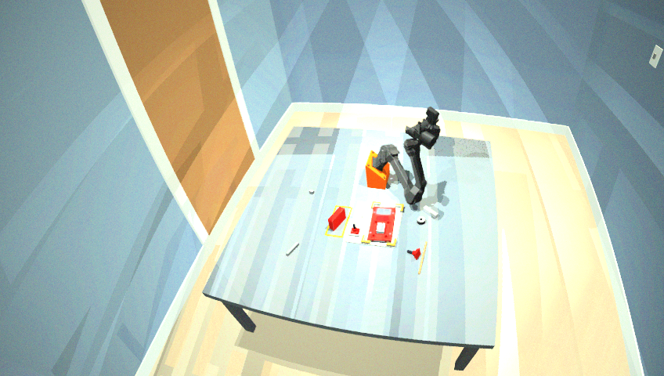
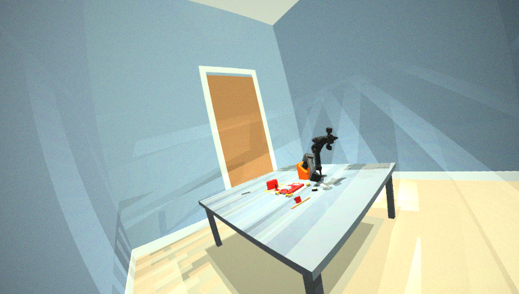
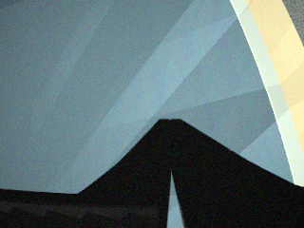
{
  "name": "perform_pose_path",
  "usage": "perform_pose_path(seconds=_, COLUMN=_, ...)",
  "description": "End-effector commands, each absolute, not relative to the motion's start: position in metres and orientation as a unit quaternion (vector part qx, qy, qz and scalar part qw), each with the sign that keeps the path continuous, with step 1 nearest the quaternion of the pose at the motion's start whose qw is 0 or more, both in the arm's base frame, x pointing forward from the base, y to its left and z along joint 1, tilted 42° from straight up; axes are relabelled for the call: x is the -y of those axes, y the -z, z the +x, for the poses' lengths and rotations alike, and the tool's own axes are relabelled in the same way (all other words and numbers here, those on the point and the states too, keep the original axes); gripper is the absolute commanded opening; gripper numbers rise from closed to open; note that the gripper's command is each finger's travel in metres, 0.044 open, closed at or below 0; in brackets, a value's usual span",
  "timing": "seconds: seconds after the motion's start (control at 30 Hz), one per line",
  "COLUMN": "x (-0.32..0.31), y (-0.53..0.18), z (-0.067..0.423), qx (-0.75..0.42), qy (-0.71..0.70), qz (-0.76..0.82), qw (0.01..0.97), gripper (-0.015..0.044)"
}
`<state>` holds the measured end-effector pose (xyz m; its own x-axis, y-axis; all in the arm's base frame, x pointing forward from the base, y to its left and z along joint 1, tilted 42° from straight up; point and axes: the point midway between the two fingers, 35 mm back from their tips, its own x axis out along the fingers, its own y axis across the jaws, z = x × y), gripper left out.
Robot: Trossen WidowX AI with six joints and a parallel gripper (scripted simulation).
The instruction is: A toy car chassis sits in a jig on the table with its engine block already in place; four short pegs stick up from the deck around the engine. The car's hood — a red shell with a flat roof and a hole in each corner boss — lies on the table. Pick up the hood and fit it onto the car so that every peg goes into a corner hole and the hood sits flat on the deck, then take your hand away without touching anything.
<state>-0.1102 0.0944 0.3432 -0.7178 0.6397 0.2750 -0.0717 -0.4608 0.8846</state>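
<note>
The hood point(image 1: 337, 218) point(image 2: 272, 184), a red block-like shell, stands up on an edge inside a thin yellow outline, left of the jig in the top view. The red chassis point(image 1: 387, 222) point(image 2: 297, 186) lies in the jig point(image 1: 399, 207) with yellow corners. The white engine block point(image 1: 380, 227) point(image 2: 287, 187) sits on its deck. The pegs and the hood's holes are too small to make out. My gripper point(image 1: 408, 130) point(image 2: 337, 138) point(image 3: 169, 129) is shut and empty, high above the back of the table, far from hood and chassis. The wrist view shows fingertips meeting against the wall.
A small red part with a black stem point(image 1: 355, 230) stands between outline and jig. Another red part point(image 1: 416, 253) point(image 2: 297, 199) lies near a thin yellow stick point(image 1: 422, 258) point(image 2: 300, 203). A black-and-white wheel point(image 1: 420, 220) and white block point(image 1: 431, 211) lie beside the jig. My arm's orange base point(image 1: 377, 178) point(image 2: 303, 171) stands behind.
</note>
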Motion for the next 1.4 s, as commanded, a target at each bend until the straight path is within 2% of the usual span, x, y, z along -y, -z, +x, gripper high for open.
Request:
perform_pose_path(seconds=0.0, x=-0.094, y=-0.344, z=-0.111, qx=-0.469, qy=-0.8, qz=0.302, qw=0.22, gripper=0.0)
perform_pose_path(seconds=0.3, x=-0.04, y=-0.367, z=-0.15, qx=-0.478, qy=-0.836, qz=0.252, qw=0.1, gripper=0.0)
perform_pose_path(seconds=0.73, x=0.074, y=-0.376, z=-0.186, qx=-0.484, qy=-0.862, qz=0.119, qw=-0.094, gripper=0.0)
perform_pose_path(seconds=1.03, x=0.158, y=-0.364, z=-0.185, qx=-0.486, qy=-0.849, qz=-0.005, qw=-0.206, gripper=0.0)
perform_pose_path(seconds=1.37, x=0.247, y=-0.332, z=-0.159, qx=-0.471, qy=-0.814, qz=-0.165, qw=-0.297, gripper=0.0)
